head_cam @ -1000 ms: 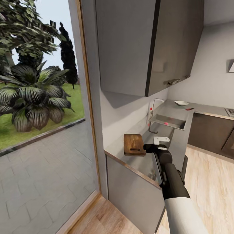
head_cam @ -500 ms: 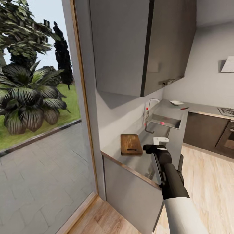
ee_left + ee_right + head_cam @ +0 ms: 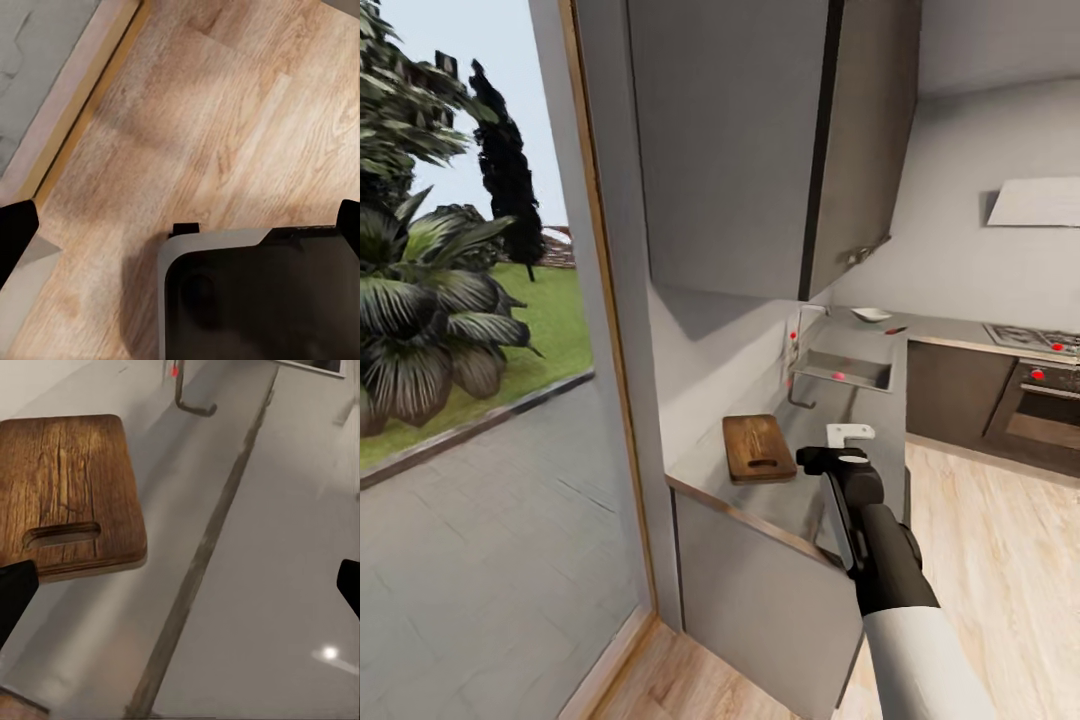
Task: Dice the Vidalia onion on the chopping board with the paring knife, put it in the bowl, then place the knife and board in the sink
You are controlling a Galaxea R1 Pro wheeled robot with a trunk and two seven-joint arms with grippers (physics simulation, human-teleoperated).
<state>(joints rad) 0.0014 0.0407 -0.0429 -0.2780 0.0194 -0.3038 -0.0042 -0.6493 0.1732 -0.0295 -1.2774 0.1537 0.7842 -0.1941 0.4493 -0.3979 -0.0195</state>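
The dark brown chopping board (image 3: 758, 448) lies on the grey countertop (image 3: 830, 410) near its front end, slot handle toward me. My right gripper (image 3: 850, 434) hovers just right of the board, open and empty, with the board (image 3: 67, 495) beside its fingers. Farther back is the steel sink (image 3: 843, 371) with its chrome tap (image 3: 800, 325); a small reddish spot shows in the basin, too small to identify. The white bowl (image 3: 871, 314) sits on the far counter, with a thin red-and-dark item (image 3: 895, 330) beside it, possibly the paring knife. My left gripper (image 3: 180, 225) hangs open over the floor.
A large window (image 3: 470, 350) stands at the left and dark wall cabinets (image 3: 760, 150) hang over the counter. A hob and oven (image 3: 1040, 400) are at the far right under a hood. Light wood floor (image 3: 1000, 560) lies open to the right of the counter.
The whole view has swung so the window slides left and the hob, oven and hood come more fully into sight. The right arm keeps its place beside the board.
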